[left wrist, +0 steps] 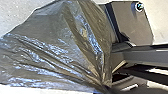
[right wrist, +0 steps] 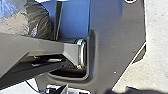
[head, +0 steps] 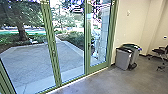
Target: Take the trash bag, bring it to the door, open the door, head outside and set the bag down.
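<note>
Gathered folds of the dark, shiny trash bag (left wrist: 62, 47) run together at my left gripper (left wrist: 106, 88) in the left wrist view, and the gripper is shut on them. Part of the same bag (right wrist: 38, 21) appears in the right wrist view, beside the robot's base. Ahead in the head view stands a glass door (head: 98, 37) with a green frame and a dark handle (head: 89, 46); it looks closed. Through the glass the paved yard (head: 32, 66) is visible.
Two bins (head: 123, 58) stand against the wall right of the door. Farther right is a dark office chair (head: 160, 52). A green post (head: 53, 47) divides the glass, and concrete floor (head: 112, 81) lies in front of it.
</note>
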